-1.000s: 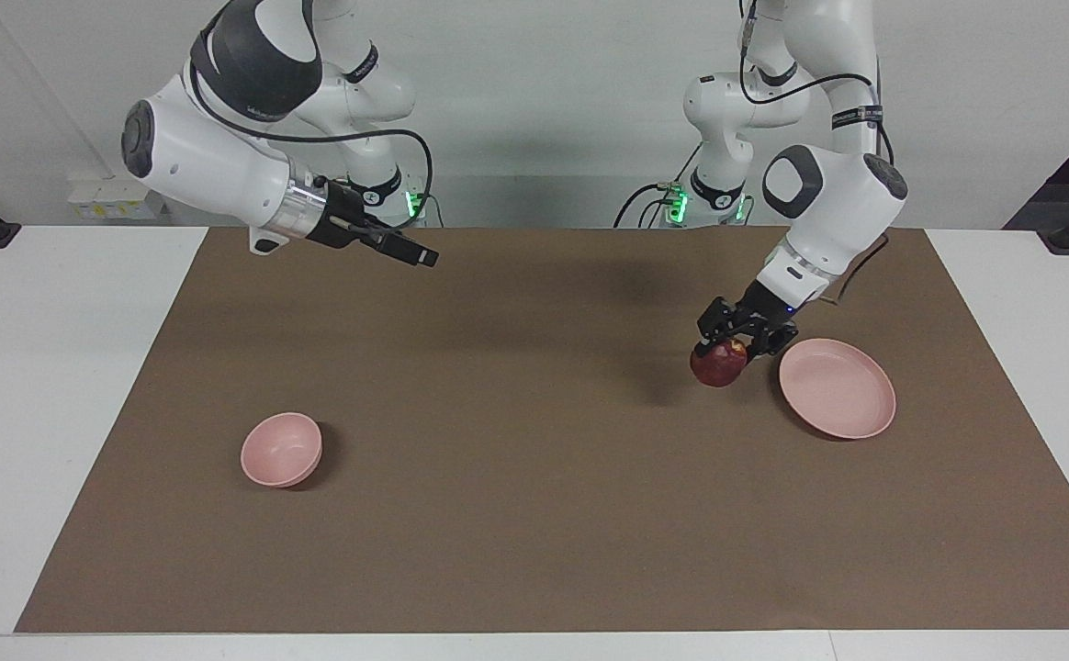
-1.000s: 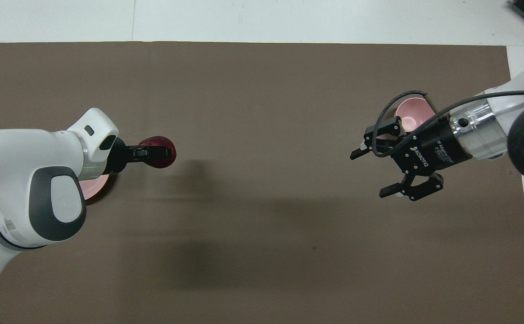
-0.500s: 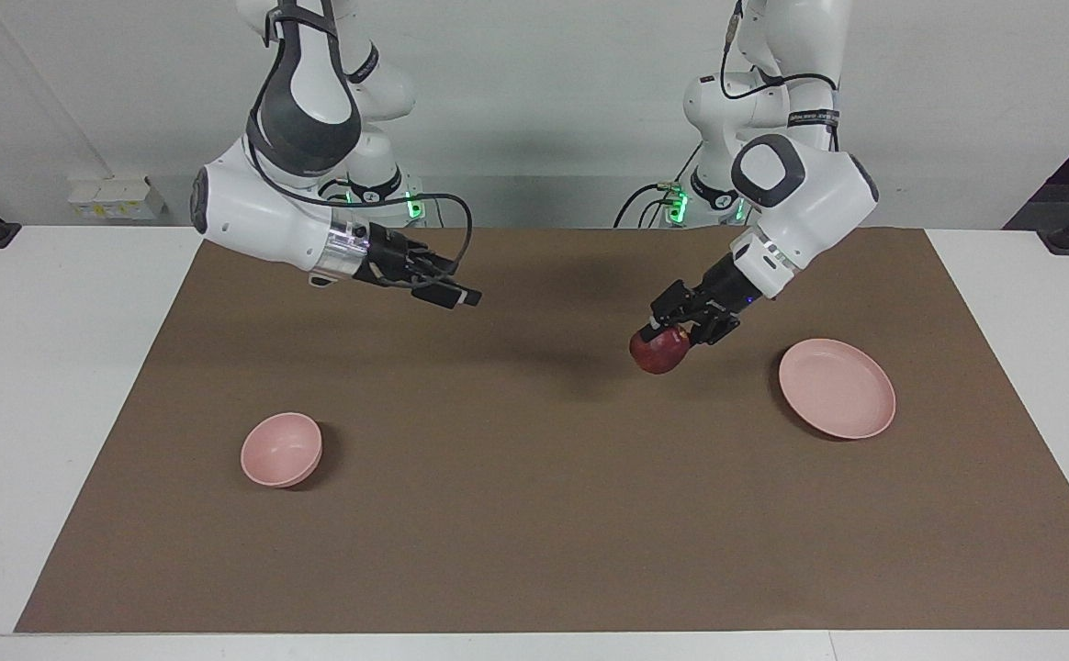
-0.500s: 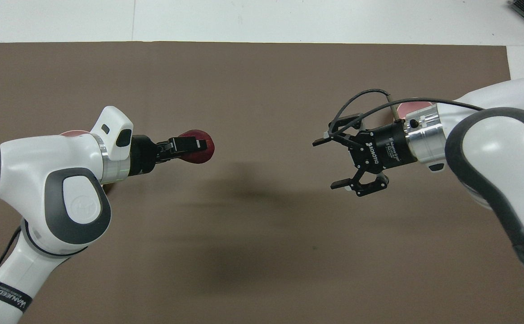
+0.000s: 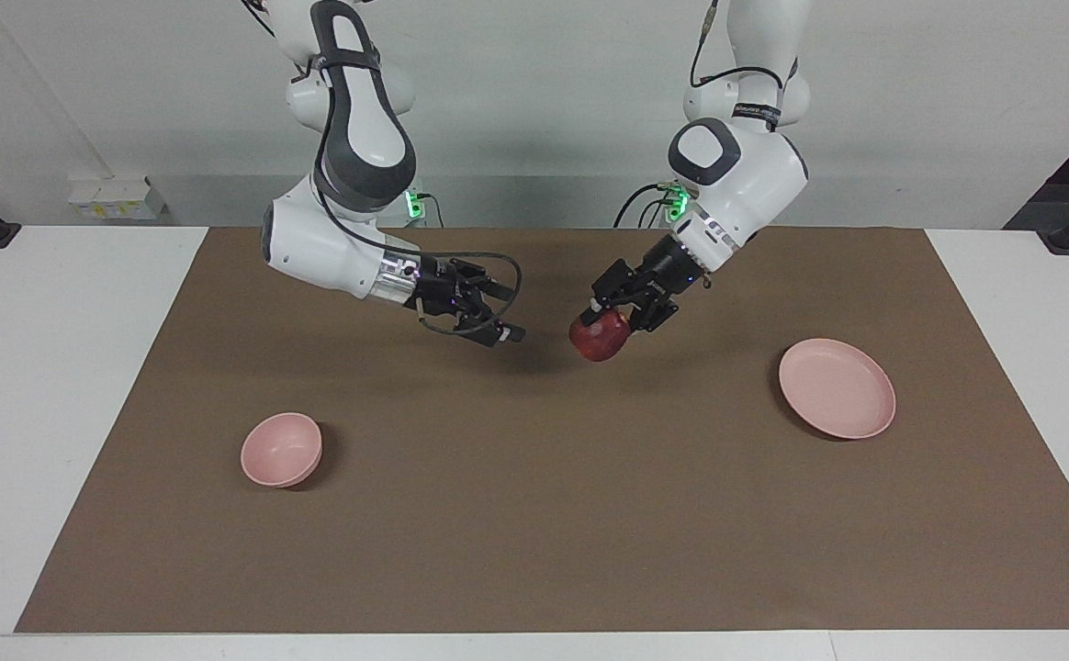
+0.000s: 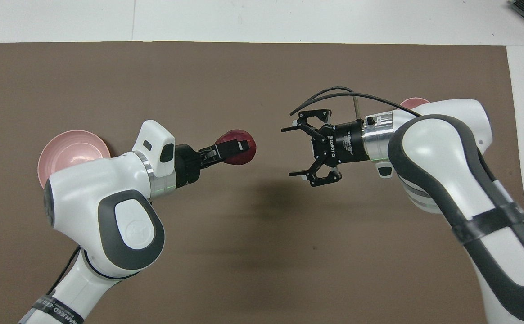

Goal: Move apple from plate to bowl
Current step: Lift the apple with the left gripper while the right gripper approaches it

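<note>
My left gripper (image 5: 610, 319) is shut on the dark red apple (image 5: 597, 342) and holds it in the air over the middle of the brown mat, toward the robots. In the overhead view the left gripper (image 6: 242, 146) and the apple (image 6: 246, 154) point at my right gripper (image 6: 289, 151). My right gripper (image 5: 500, 323) is open and empty, a short gap from the apple, at about the same height. The flat pink plate (image 5: 836, 387) lies empty at the left arm's end (image 6: 70, 150). The small deep pink bowl (image 5: 281, 449) sits empty at the right arm's end, mostly hidden under the right arm in the overhead view (image 6: 413, 102).
A brown mat (image 5: 534, 532) covers most of the white table (image 5: 57, 386). Nothing else lies on it.
My left gripper has carried the apple away from the plate toward the middle of the mat. My right gripper, open, has moved in toward the apple from the other end.
</note>
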